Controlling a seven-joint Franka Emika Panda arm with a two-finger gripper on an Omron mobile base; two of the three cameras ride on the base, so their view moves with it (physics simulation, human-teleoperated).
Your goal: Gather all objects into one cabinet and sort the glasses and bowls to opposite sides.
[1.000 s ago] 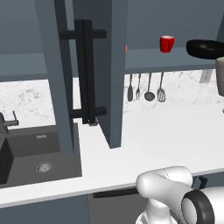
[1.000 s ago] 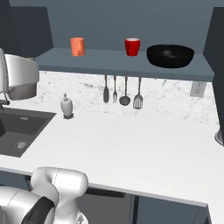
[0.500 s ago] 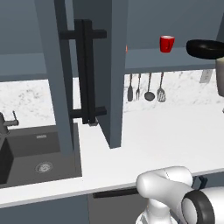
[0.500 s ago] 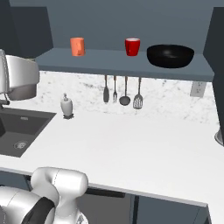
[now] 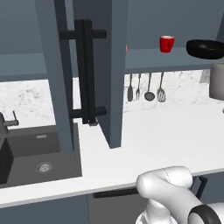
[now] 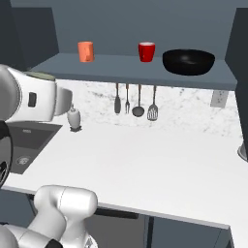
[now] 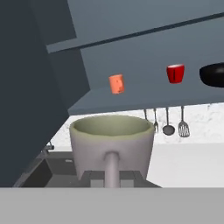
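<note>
A simulated kitchen with a white counter (image 6: 160,160), a black sink (image 5: 30,153) and a slate-blue wall cabinet (image 6: 135,65) standing open above. In the hand view, the gripper (image 7: 111,177) is closed narrowly on the handle of a greyish-tan cup (image 7: 112,142), held upright just in front of the camera, with the cabinet shelf beyond and above it. In the right base view the arm's wrist (image 6: 31,94) hangs at the left edge, over the sink end of the counter, well apart from the shelf.

On the shelf, from left to right, stand an orange cup (image 6: 85,51), a red cup (image 6: 147,52) and a wide black bowl (image 6: 188,61), each apart from its neighbour. Metal utensils (image 6: 134,99) hang on the wall below, and a white soap bottle (image 6: 73,118) sits beside the sink.

Compared with the views from a second ago, only the arm has shifted, with the held cup: the base and the shelf items all sit as they did. That suggests a carry in progress. The tan cup appears to be the last item to gather, and it likely belongs at the left, beside the other cups and away from the bowl.
</note>
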